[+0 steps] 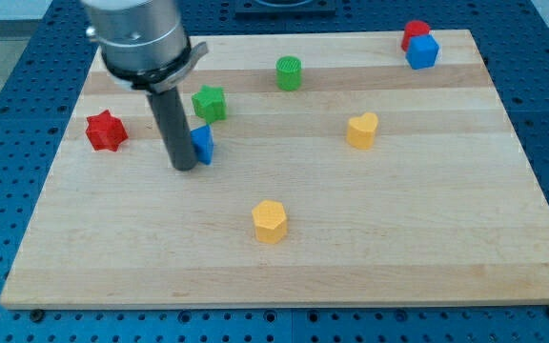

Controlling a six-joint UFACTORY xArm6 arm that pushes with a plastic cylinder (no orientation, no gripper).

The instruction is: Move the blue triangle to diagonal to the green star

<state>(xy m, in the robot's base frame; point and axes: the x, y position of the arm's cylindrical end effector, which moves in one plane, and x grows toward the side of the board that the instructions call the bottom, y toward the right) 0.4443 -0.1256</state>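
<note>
The blue triangle (204,144) lies on the wooden board (398,248) in the left half, partly hidden behind my rod. The green star (210,103) sits just above it, slightly to the right, a small gap apart. My tip (184,166) rests on the board touching the blue triangle's left side, below and left of the green star.
A red star (106,131) is at the left edge. A green cylinder (289,72) is near the top middle. A yellow heart (361,130) is right of centre. A yellow hexagon (270,221) is at lower middle. A red block (415,33) and a blue cube (422,51) touch at the top right.
</note>
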